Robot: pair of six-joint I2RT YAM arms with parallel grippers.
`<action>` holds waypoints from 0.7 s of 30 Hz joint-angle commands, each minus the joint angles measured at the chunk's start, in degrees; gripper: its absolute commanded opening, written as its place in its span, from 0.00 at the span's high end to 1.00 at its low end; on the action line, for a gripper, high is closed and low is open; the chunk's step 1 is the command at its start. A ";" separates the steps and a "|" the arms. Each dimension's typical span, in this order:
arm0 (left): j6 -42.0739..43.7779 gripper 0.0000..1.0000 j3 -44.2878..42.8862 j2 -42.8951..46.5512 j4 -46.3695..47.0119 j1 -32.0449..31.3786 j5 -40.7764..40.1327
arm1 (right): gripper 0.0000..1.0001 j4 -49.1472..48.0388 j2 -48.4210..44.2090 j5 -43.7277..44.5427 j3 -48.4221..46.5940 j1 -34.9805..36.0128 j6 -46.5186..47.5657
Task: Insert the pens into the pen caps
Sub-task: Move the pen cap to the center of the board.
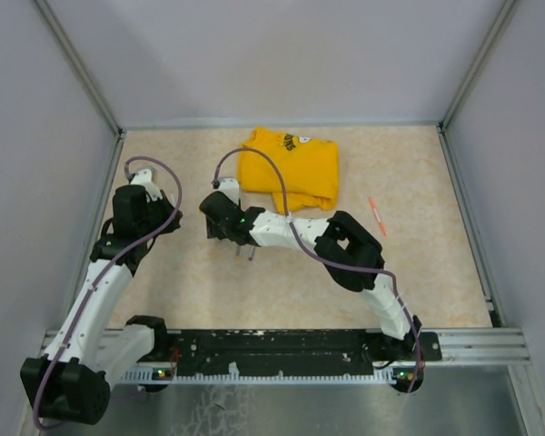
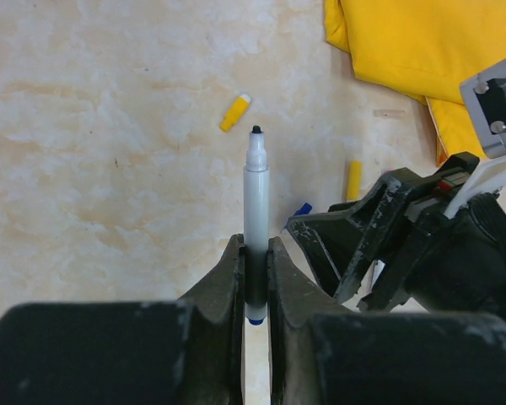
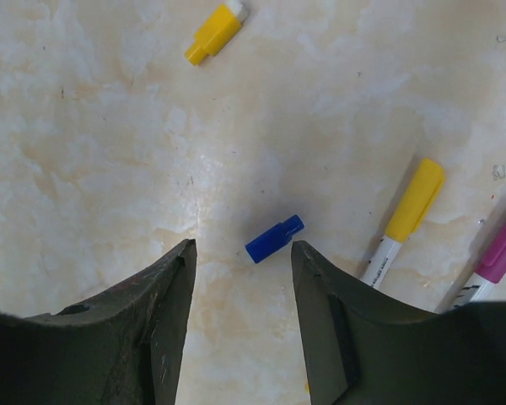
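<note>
My left gripper (image 2: 255, 245) is shut on a white-barrelled pen (image 2: 255, 202). The pen's dark tip points away from me and its blue end shows between the jaws. My right gripper (image 3: 243, 249) is open just above the table. A small blue pen cap (image 3: 274, 239) lies flat between its fingertips, closer to the right one and touching neither. A yellow cap (image 3: 214, 32) lies farther out; the left wrist view shows it too (image 2: 234, 112). A yellow-capped pen (image 3: 402, 221) and a magenta-capped pen (image 3: 496, 256) lie to the right. In the top view both grippers are left of centre (image 1: 216, 227).
A folded yellow T-shirt (image 1: 291, 168) lies at the back centre, just beyond the right arm. An orange-red pen (image 1: 377, 216) lies alone on the right of the table. Enclosure walls stand on three sides, and a metal rail (image 1: 291, 345) runs along the near edge.
</note>
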State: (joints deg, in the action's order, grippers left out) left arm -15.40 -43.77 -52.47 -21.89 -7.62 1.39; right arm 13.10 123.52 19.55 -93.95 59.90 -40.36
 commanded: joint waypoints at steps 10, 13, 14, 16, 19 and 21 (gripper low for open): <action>0.28 1.00 0.12 0.33 0.37 0.28 -0.69 | 0.51 10.76 7.86 9.69 -12.82 1.26 -0.42; 0.29 1.00 0.09 0.21 0.40 0.32 -0.65 | 0.51 10.82 8.79 9.64 -13.63 1.38 -0.06; 0.28 1.00 0.15 0.25 0.48 0.32 -0.60 | 0.51 10.85 9.07 9.52 -14.00 1.36 0.19; 0.28 1.00 0.01 0.15 0.45 0.32 -0.55 | 0.51 10.87 9.64 9.31 -14.68 1.49 0.50; 0.33 1.00 0.05 0.17 0.45 0.29 -0.64 | 0.51 11.29 10.41 8.85 -15.62 1.58 1.09; 0.28 1.00 0.01 0.17 0.48 0.31 -0.68 | 0.51 11.98 10.95 8.88 -16.40 1.67 1.53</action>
State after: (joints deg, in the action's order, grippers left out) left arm -15.40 -43.77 -52.49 -21.89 -7.62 1.04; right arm 24.82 133.69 26.33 -106.50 60.64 -40.03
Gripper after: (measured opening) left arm 0.129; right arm 0.492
